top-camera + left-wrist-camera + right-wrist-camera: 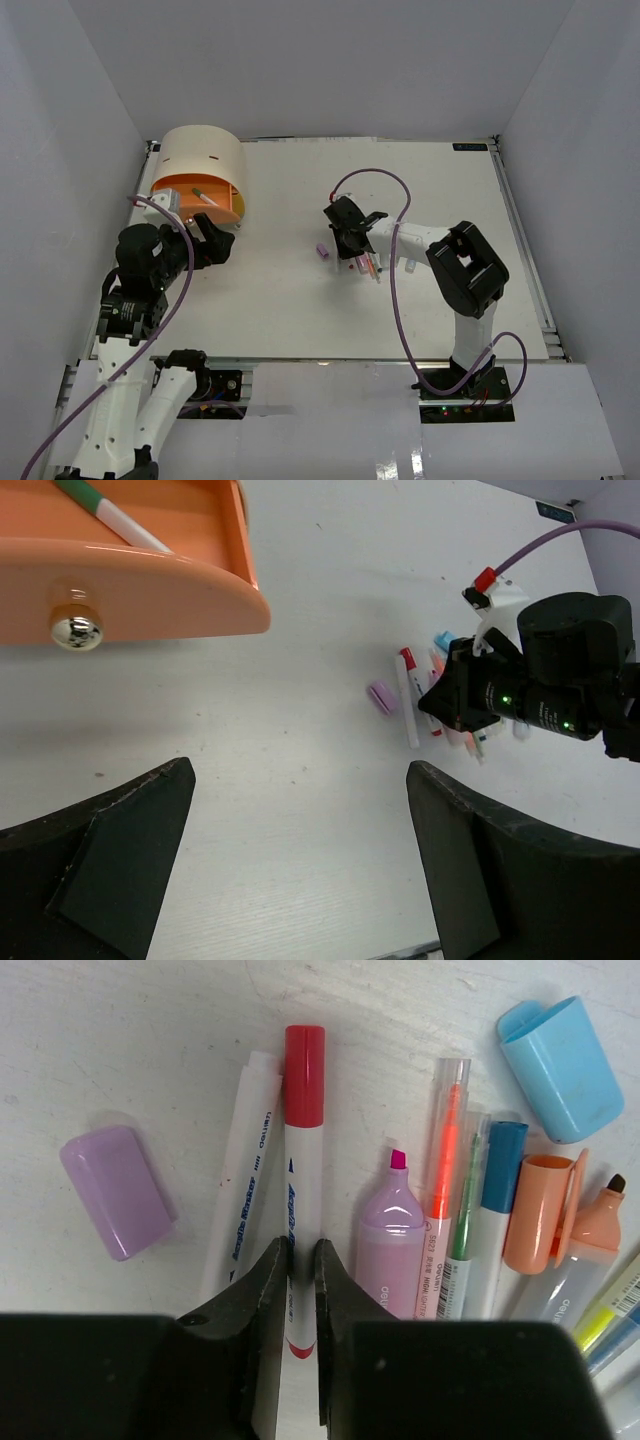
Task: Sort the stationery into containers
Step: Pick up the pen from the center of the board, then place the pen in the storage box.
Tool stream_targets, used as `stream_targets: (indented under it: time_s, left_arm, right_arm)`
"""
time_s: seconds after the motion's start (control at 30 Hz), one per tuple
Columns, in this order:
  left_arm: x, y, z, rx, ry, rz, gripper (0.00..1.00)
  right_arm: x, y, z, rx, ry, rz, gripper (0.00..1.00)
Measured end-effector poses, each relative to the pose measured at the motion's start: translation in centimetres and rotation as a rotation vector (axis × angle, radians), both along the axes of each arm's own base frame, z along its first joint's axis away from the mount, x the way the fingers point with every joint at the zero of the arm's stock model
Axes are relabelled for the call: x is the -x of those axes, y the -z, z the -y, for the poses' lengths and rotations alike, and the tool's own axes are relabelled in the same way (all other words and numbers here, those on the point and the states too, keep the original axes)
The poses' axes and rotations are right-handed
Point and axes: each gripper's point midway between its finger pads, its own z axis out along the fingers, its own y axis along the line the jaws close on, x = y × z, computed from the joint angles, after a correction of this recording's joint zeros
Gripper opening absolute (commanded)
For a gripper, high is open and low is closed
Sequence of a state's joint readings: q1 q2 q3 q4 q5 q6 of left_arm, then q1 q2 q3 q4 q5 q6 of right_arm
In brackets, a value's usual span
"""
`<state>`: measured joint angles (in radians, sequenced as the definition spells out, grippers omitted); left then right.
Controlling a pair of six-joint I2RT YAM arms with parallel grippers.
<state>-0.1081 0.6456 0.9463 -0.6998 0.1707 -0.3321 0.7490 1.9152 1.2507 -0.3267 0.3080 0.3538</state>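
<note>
My right gripper point(301, 1260) is shut on a white marker with a red cap point(302, 1130), at table level in a row of pens. Beside it lie a white marker point(245, 1160), a purple highlighter point(390, 1235), an orange pen point(443, 1160), a purple cap point(118, 1192) and a blue cap point(560, 1068). In the top view this gripper point(345, 235) is over the stationery pile point(370, 265). The beige cabinet point(200, 150) has its orange drawer point(130, 580) pulled out, with a green-and-white pen point(110, 515) inside. My left gripper point(300, 870) is open and empty in front of the drawer.
The drawer's round knob point(75, 630) faces my left gripper. The purple cap point(323, 252) lies just left of the pile. An orange cap point(540, 1215) and more highlighters lie at the pile's right. White walls enclose the table.
</note>
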Motion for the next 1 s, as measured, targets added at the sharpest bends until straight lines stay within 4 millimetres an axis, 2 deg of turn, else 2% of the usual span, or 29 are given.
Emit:
stream_targets:
  time_s: [0.13,0.23,0.43,0.47,0.5,0.57,0.63,0.8,1.0]
  left_arm:
    - [-0.3,0.1,1.2,0.059,0.037,-0.042,0.98]
    - [-0.5,-0.2,2.4,0.128,0.074,-0.069,0.98]
    - [-1.6,-1.2,5.3,0.284,0.161,-0.124,0.98]
    - [-2.1,-1.4,5.8,0.313,0.171,-0.133,0.98]
    - [-2.5,-1.4,6.1,0.332,0.175,-0.141,0.98]
    - [-3.0,-1.6,7.3,0.362,0.190,-0.154,0.98]
    - [-3.4,-2.2,9.3,0.374,0.229,-0.161,0.98]
    - [-4.2,-3.8,15.3,0.369,0.322,-0.153,0.96]
    - [-5.6,-3.0,19.6,0.334,0.304,-0.153,0.89]
  right_arm:
    - [0.2,-0.9,0.2,-0.008,-0.006,0.011,0.10]
    - [0.6,-3.6,0.1,-0.047,-0.025,0.055,0.10]
    - [2.2,-13.6,-1.5,-0.261,-0.094,0.242,0.11]
    - [2.8,-16.0,-2.1,-0.318,-0.115,0.289,0.11]
    - [3.3,-17.6,-2.7,-0.364,-0.139,0.320,0.11]
    - [4.4,-19.4,-3.6,-0.432,-0.182,0.354,0.12]
    - [5.6,-20.5,-4.2,-0.488,-0.227,0.370,0.12]
    - [7.7,-21.0,-4.4,-0.581,-0.295,0.379,0.13]
    - [9.0,-22.4,-4.4,-0.658,-0.336,0.404,0.13]
